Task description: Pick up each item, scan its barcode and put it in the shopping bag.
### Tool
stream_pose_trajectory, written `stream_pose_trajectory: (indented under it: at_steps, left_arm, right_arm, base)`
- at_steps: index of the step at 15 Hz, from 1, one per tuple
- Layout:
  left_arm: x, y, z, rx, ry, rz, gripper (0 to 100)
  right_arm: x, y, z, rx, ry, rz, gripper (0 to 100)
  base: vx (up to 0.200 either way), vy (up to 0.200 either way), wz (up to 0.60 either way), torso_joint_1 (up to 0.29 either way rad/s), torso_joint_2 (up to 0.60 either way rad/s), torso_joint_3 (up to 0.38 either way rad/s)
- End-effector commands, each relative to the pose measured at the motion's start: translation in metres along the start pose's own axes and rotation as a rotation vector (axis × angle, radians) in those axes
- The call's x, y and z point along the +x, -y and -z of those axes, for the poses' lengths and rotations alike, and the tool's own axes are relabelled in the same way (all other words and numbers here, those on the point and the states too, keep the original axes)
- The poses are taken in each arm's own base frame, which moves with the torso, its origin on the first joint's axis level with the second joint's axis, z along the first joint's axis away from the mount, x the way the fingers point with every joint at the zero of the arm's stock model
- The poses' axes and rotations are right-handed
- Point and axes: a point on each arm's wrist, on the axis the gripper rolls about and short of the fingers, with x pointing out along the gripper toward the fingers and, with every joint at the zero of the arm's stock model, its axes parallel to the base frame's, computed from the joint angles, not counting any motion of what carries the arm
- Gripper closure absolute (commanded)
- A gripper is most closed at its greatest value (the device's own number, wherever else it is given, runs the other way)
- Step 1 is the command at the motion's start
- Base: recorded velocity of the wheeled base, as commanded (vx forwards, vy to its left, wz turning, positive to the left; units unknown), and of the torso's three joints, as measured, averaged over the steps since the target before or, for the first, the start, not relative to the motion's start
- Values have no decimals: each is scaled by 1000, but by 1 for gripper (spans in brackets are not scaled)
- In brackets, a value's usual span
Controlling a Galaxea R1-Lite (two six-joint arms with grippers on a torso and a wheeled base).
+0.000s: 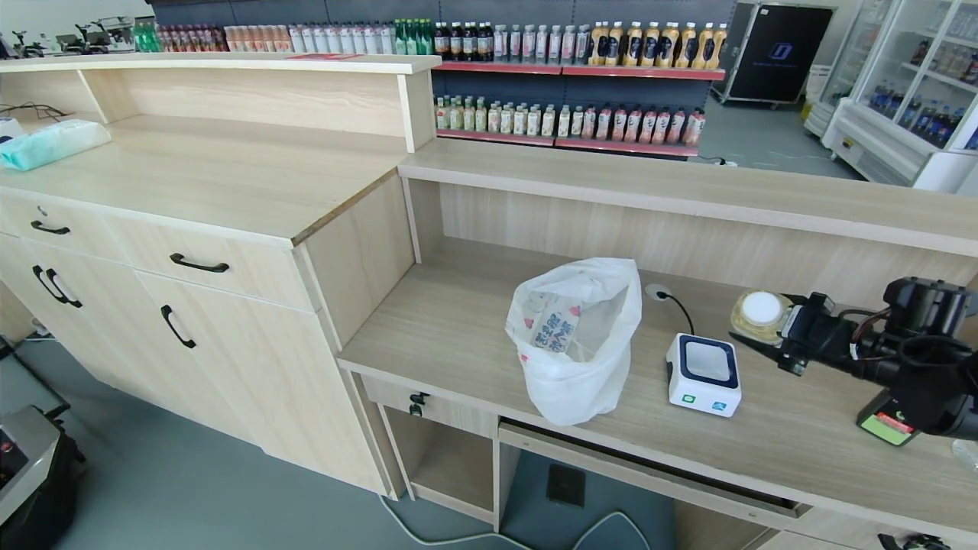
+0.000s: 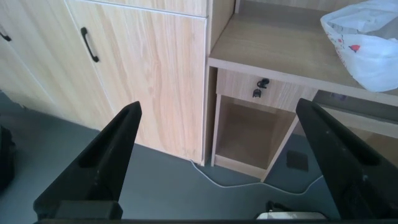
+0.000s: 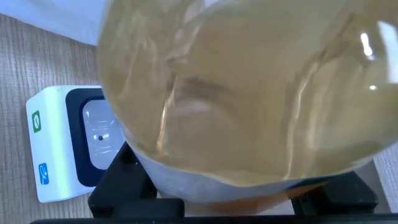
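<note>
My right gripper [image 1: 752, 325] is shut on a clear bottle of yellowish liquid with a white cap [image 1: 759, 313], held above the counter just right of the white and blue barcode scanner [image 1: 704, 373]. The bottle [image 3: 249, 93] looms close in the right wrist view, with the scanner [image 3: 68, 143] beyond it. A white plastic shopping bag [image 1: 574, 336] stands open on the counter left of the scanner, with a packet inside. My left gripper [image 2: 217, 155] hangs open low in front of the cabinet, with the bag [image 2: 367, 37] up on the desk above it.
The light wood counter [image 1: 764, 443] has a raised back ledge. A black cable runs from a hole behind the scanner. To the left stands a higher cabinet [image 1: 191, 176] with drawers and a green tissue pack [image 1: 50, 143]. Drink shelves line the back.
</note>
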Motion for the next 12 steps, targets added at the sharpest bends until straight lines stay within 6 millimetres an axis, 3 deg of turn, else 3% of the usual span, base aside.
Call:
stream_pose_trajectory:
  at_steps: [1,12]
  left_arm:
    - [0,0,0,0,0,0,0]
    - [0,0,0,0,2,0,0]
  right_arm:
    - [5,-5,3,1,4,-11,100]
    - [32,-22,8,-26,52,-29,100]
  base:
    - [0,0,0,0,0,0]
    - [0,0,0,0,0,0]
